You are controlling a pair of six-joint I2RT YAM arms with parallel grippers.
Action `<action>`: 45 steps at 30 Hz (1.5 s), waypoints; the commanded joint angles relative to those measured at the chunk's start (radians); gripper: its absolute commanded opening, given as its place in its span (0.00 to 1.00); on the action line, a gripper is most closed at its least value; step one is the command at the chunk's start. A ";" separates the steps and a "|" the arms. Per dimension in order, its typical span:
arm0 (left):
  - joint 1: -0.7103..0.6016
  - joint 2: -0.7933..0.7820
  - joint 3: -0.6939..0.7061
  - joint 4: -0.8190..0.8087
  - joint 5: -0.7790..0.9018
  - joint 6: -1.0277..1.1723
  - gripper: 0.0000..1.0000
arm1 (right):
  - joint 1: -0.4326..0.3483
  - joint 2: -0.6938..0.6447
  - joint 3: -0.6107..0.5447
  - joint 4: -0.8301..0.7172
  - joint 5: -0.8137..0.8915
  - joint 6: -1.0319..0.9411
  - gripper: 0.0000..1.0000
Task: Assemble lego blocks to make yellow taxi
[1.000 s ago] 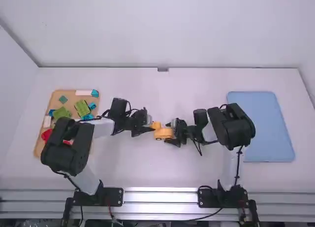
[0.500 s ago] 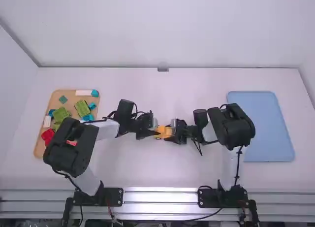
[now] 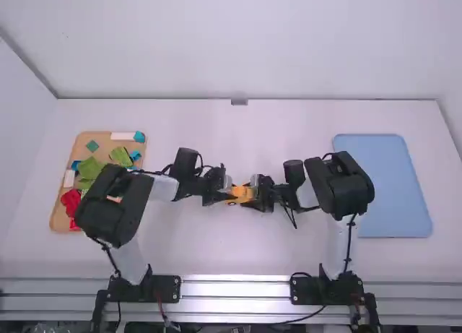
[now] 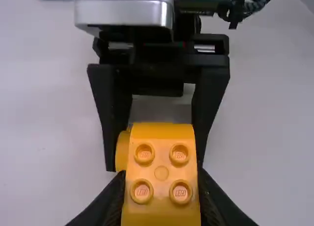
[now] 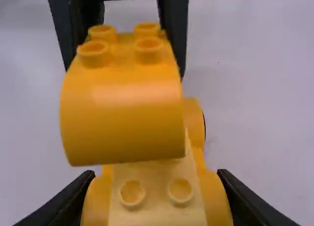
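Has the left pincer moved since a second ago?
Yes. In the high view the left pincer has shifted a little to the right, farther from the tan rectangular tray and closer to the right pincer.

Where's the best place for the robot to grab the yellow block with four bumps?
Pinch the block by its two straight sides, coming from opposite its curved end. Those sides look parallel, so the jaws should press evenly; the curved end might slip out.

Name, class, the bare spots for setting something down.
Bare table shows beyond the arms, between wooden board and blue mat; nearer, between arms and metal rail. Crowded: that board; mid-table, where left gripper and right gripper hold yellow blocks.
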 commanded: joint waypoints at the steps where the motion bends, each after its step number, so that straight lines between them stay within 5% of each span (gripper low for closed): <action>1: -0.005 0.015 0.008 -0.002 0.037 -0.006 0.09 | -0.002 0.018 0.008 -0.005 -0.007 -0.002 0.47; 45: -0.012 0.017 0.008 -0.002 0.008 -0.006 0.12 | -0.002 0.017 0.008 -0.024 -0.040 -0.003 0.48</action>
